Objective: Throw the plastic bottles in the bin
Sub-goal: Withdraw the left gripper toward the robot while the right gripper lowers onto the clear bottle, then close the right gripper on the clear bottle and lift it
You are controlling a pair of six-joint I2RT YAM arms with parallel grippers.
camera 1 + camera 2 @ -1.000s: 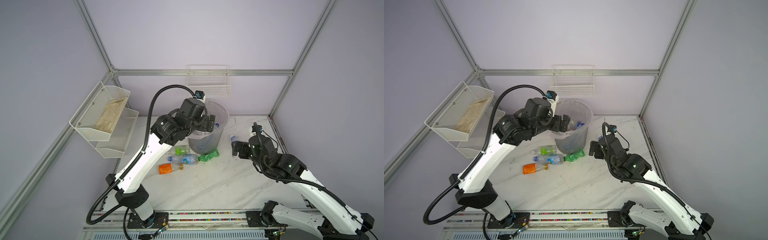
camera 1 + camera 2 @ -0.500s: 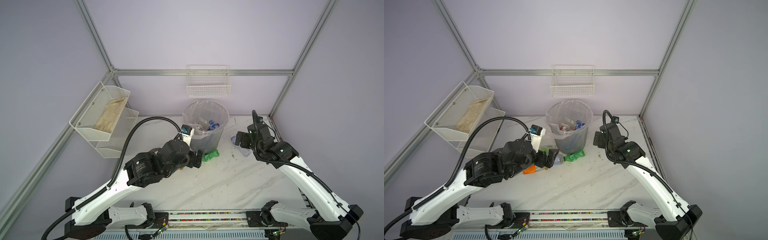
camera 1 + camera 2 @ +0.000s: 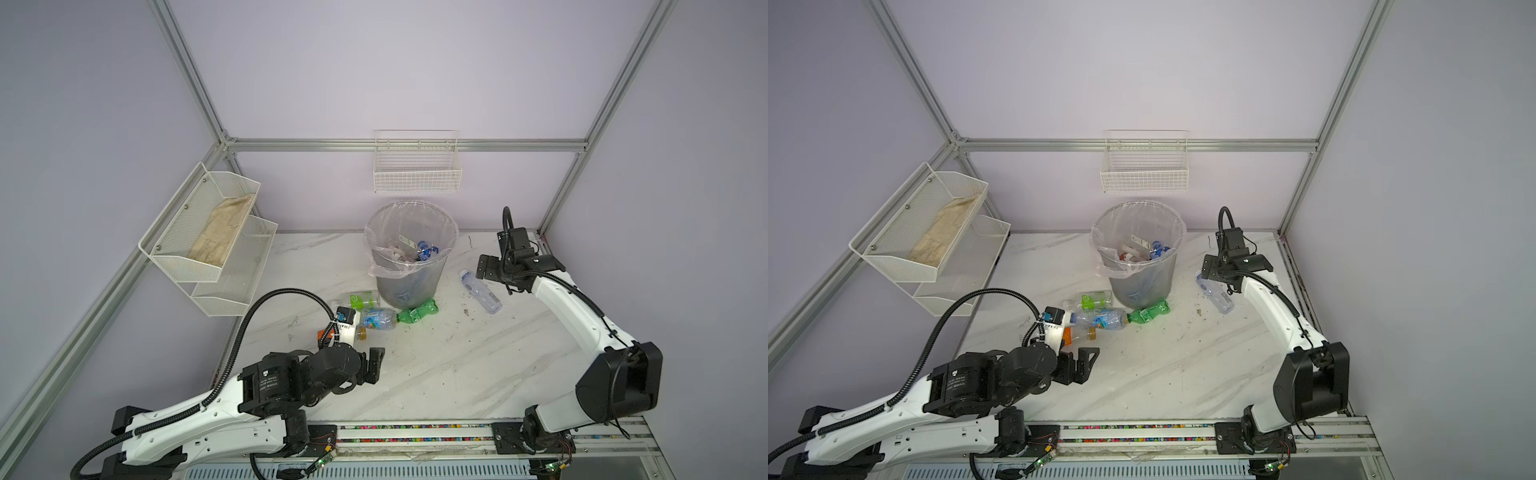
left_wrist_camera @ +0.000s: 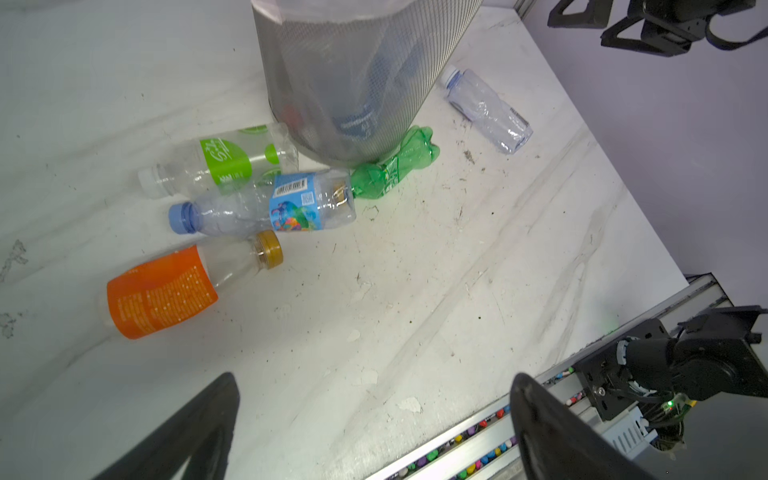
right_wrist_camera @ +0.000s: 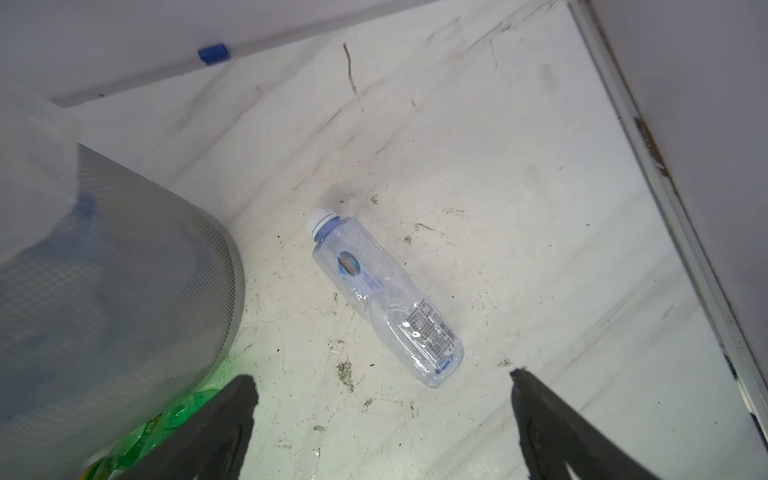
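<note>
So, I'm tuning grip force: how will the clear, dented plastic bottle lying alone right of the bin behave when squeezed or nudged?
The clear dented plastic bottle looks empty, so probably light. Its twisted, creased wall will likely buckle further under the jaws. Lying sideways on the white marble table, it may roll or skid if nudged, though dents could hinder rolling.

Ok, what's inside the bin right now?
Inside the bin, on top: crumpled clear bottles, some with blue caps, one red cap. Lower layers show only as blurs through the grey wall and the bag, so no count is possible.
</note>
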